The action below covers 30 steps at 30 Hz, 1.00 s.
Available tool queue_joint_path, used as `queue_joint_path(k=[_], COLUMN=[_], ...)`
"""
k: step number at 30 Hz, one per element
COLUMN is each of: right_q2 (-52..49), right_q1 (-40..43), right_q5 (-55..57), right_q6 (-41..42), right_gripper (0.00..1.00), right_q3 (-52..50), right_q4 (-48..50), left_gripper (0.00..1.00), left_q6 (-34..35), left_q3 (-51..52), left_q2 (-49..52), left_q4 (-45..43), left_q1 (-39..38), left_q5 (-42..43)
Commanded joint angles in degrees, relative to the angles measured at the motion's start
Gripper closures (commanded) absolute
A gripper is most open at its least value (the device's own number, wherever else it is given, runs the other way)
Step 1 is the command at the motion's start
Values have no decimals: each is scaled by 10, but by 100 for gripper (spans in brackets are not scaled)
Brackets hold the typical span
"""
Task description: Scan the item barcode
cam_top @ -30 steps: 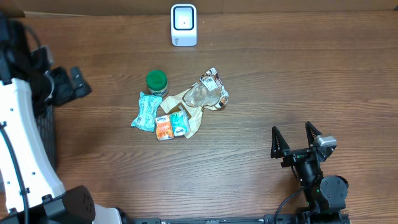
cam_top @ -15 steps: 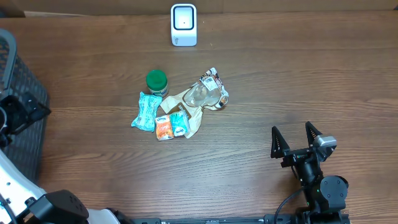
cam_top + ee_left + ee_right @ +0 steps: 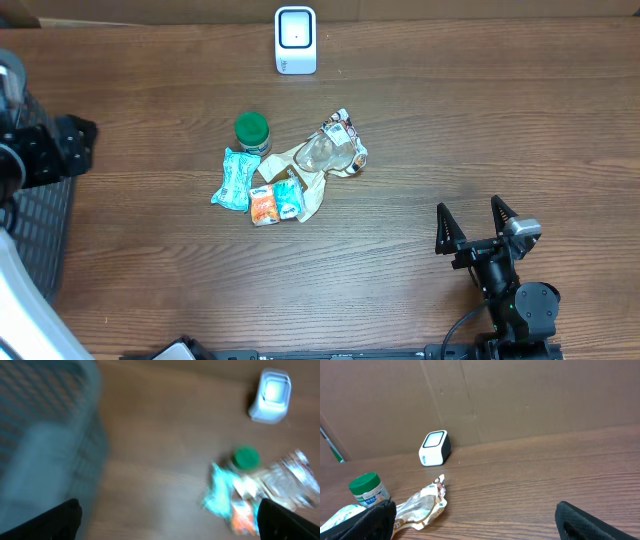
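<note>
Two grippers, both spread wide and empty. Left gripper (image 3: 80, 148) out by the left edge of the table (image 3: 480, 110), just beside a dark mesh basket (image 3: 40, 220) and well apart from the goods. Right gripper (image 3: 468, 208) low at the near right, fingers aimed toward the far edge. Probably kept at the sides to leave the middle open to the overhead camera and within reach of either arm.

Goods bunched in one pile (image 3: 290, 175) left of centre, near the scanner (image 3: 295, 40) but not touching it. White scanner upright at the far edge, face tilted toward the table, likely for showing a label to it from the near side.

In the pile: a bottle (image 3: 252, 130) with a green cap standing at the back; a teal packet (image 3: 234, 178) just beside it; an orange packet (image 3: 264, 207) and a small blue-green packet (image 3: 288, 197) side by side at the front, on a tan wrapper (image 3: 312, 190); a clear crinkled bag (image 3: 335, 148) at the right. No barcode visible in any view; impossible to tell which piece to scan first.
</note>
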<state>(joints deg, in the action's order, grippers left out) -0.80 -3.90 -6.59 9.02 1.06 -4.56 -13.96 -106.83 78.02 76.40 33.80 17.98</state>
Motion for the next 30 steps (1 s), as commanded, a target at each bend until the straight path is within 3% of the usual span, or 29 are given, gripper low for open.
queue_joint_path(k=[1,7,30], right_q2=[4,4,4], right_q1=[-3,-3,-3], right_q5=[5,5,5], right_q6=[-1,-1,-1], right_gripper=[0,0,0], right_q3=[-6,-6,-6], right_q4=[3,3,3], left_gripper=[0,0,0], left_q6=[-19,8,9], left_q3=[-4,-3,-3], left_q2=[-24,-5,107], left_q4=[-37,-31,-15], left_q1=[9,11,10], left_q5=[-98,-230,-225])
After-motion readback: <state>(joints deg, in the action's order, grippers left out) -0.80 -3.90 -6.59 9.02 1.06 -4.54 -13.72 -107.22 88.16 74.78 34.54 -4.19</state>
